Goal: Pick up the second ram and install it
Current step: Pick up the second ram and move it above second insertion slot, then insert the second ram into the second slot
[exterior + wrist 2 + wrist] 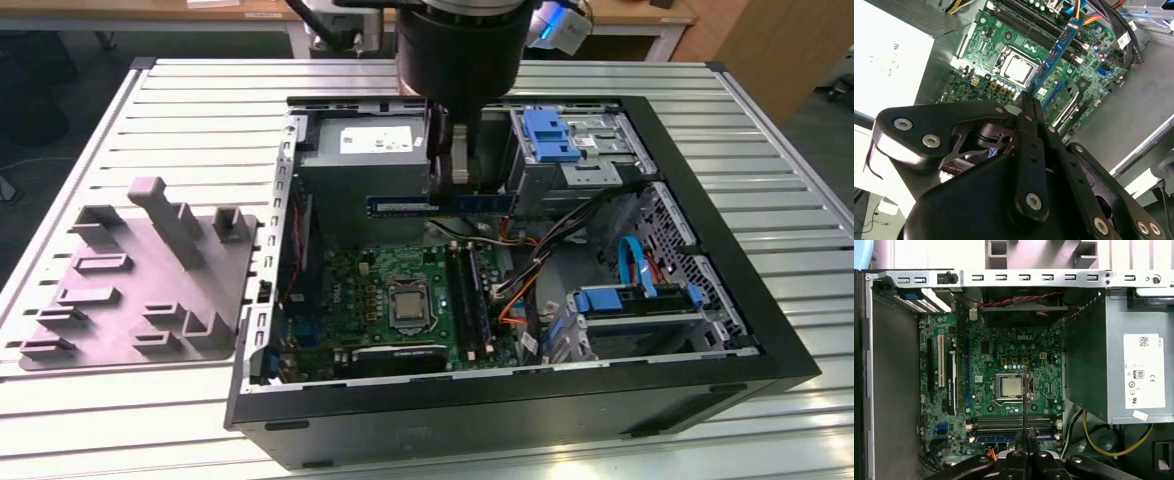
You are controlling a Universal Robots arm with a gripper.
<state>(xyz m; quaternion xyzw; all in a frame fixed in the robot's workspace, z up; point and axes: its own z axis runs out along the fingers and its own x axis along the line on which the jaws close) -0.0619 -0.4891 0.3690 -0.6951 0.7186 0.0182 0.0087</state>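
Observation:
My gripper (461,190) hangs over the open computer case (521,410), shut on the second ram (400,205). The ram is a narrow blue-green stick held level above the motherboard (360,290), close to the power supply. In the second wrist view the ram (1056,50) sticks out past the closed fingertips (1026,102) over the board. The first wrist view shows the ram (1024,395) edge-on as a thin line, crossing the black memory slots (1014,421) at a right angle. In the exterior view the slots (467,290) lie below and nearer than the ram.
A grey power supply (360,150) fills the far left of the case. The silver processor socket (404,300) sits beside the slots. Drive cages with blue latches (550,135) and loose cables (521,300) crowd the exterior view's right. A grey holder with posts (147,280) stands outside the case.

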